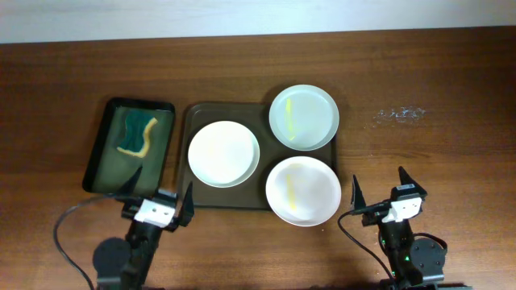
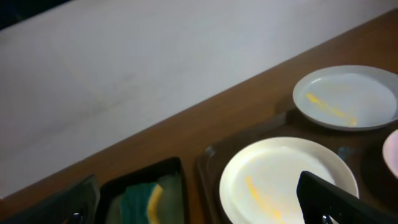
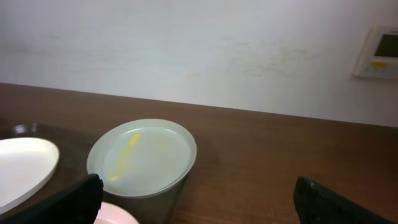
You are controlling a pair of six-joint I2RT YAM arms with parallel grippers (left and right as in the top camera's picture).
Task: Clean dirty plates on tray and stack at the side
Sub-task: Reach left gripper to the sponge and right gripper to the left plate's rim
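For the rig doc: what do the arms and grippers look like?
Both arms black. Left gripper and right gripper each have a white block behind two black pointed fingers, plus a thin black cable looping out at the side. No markings legible.

What we see of the robot itself: mostly black, with touches of white.

From above, we see the left arm (image 1: 133, 250) and the right arm (image 1: 407, 258) built of black, rounded segments, each with a small white block (image 1: 153, 212) just behind its pincer. The left pincer (image 1: 159, 193) and the right pincer (image 1: 379, 187) each have two black, tapering fingers (image 1: 188, 200) that end in sharp points. A thin black cable (image 1: 58, 234) loops out beside the left arm, and a shorter cable (image 1: 345, 229) curls by the right one. In our wrist views the fingers show as flat, matte, dark wedges with straight edges.
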